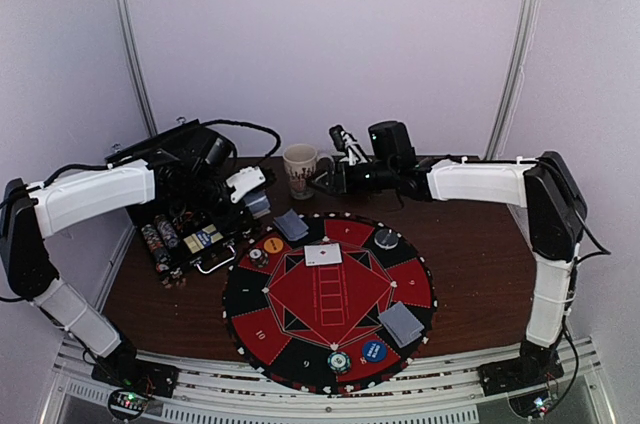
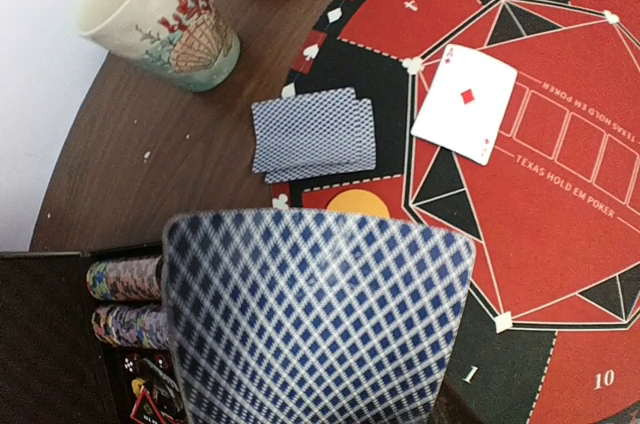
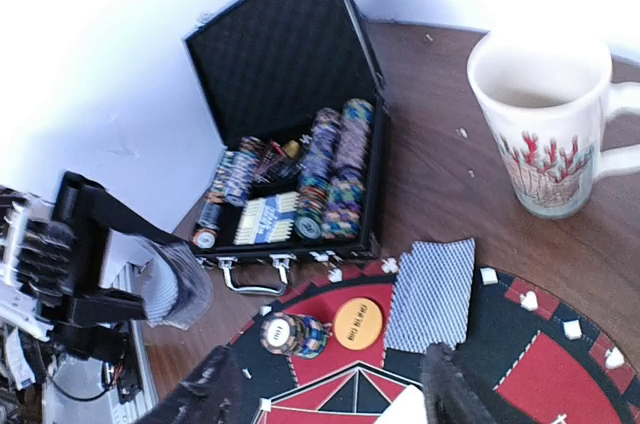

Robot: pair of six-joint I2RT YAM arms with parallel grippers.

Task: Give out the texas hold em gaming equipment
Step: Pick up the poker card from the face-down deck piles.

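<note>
Blue-checked card backs fill the near part of the left wrist view. This bunch of cards (image 2: 315,324) is clamped in the left claw (image 3: 150,292) and bends a little. It hangs near the open case. The right claw (image 3: 330,369) has its two fingers spread apart with nothing between them. It hangs over the far-left edge of the round mat (image 1: 410,289), near the cup (image 1: 300,170).

Close to it, two face-down cards (image 3: 432,292) lie on the mat's rim, one partly over the other. Just beside them is an orange disc (image 3: 357,323), and next to that a short stack of chips (image 3: 293,334). One card, the ace of diamonds (image 2: 465,102), lies face up on the red middle. A dark disc (image 1: 386,237) sits on the far side. On the near side lie two more face-down cards (image 1: 400,323), a blue disc (image 1: 372,350) and another chip stack (image 1: 340,361).

The black case (image 3: 290,74) stands open to the left of the mat, with rows of chips (image 3: 335,169) inside. The cup stands upright on the brown table (image 1: 470,244) behind the mat.
</note>
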